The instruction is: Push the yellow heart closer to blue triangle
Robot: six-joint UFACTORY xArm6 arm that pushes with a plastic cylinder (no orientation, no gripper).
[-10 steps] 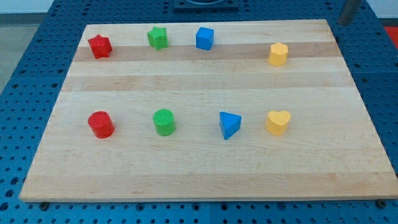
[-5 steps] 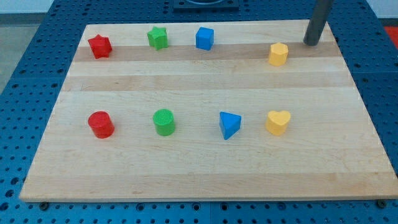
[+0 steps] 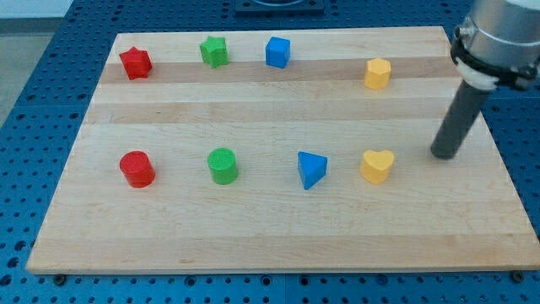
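Note:
The yellow heart (image 3: pixel 377 165) lies on the wooden board (image 3: pixel 278 228) at the lower right. The blue triangle (image 3: pixel 311 169) lies just to its left, a small gap apart. My tip (image 3: pixel 444 155) rests on the board to the right of the yellow heart, about level with it and clearly apart from it. The dark rod rises from the tip toward the view's top right.
A red cylinder (image 3: pixel 137 169) and a green cylinder (image 3: pixel 223 165) share the lower row. Along the top lie a red star (image 3: pixel 135 62), a green star (image 3: pixel 214 51), a blue cube (image 3: pixel 277 51) and a yellow hexagonal block (image 3: pixel 378 73).
My tip has moved from the board's top right corner down the right side to a spot beside the yellow heart. No block has moved.

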